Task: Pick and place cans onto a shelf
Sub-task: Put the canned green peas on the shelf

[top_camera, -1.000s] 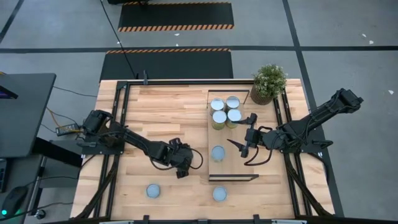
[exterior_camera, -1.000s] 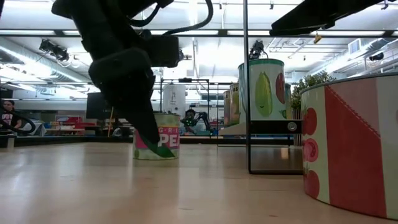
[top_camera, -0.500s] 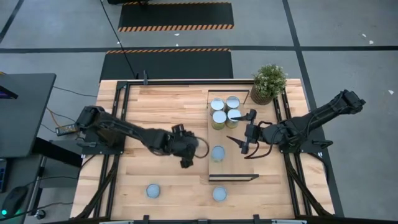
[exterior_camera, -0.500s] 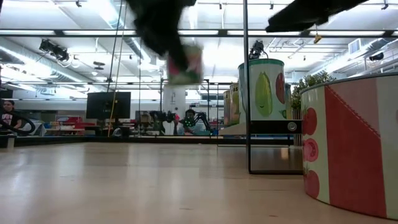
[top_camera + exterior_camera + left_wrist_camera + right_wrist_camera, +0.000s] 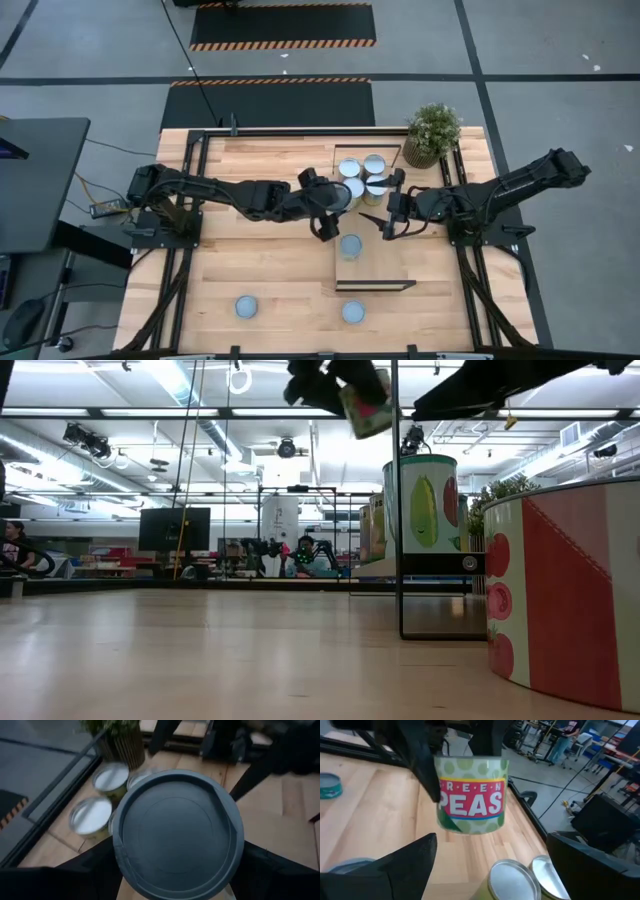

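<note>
**A carried can, a crowded corner and a second arm close by**

Nearest the front edge of the worktop (image 5: 270, 160), two loose cans (image 5: 246, 306) wait to be collected, well clear of both arms; we see no hazard there. Just behind them the shelf (image 5: 375, 265) begins, with a single can (image 5: 350, 246) standing near its middle.

Above that stretch the risk gathers. The left fingers (image 5: 422, 767) are clamped on the sides of a green-peas can (image 5: 471, 795), which hangs in the air over the shelf's inner edge, clear of the board. The left arm is stretched far across the worktop to reach here. We judge that a light hold at full reach could let the can twist or slip, and a fall from this height would send it rolling into its neighbours.

Right beside it, the right fingers (image 5: 395, 870) are spread wide and hold nothing, and they point straight at the carried can. If either arm advances, we would expect a knock between them, or the can struck from its grip.

Farther back, a cluster of cans (image 5: 374, 163) fills the shelf's far end. The free space next to them looks tight, so a slightly misjudged descent could land the can on a rim, tip it, or shove one towards the potted plant (image 5: 433, 130) behind.
</note>
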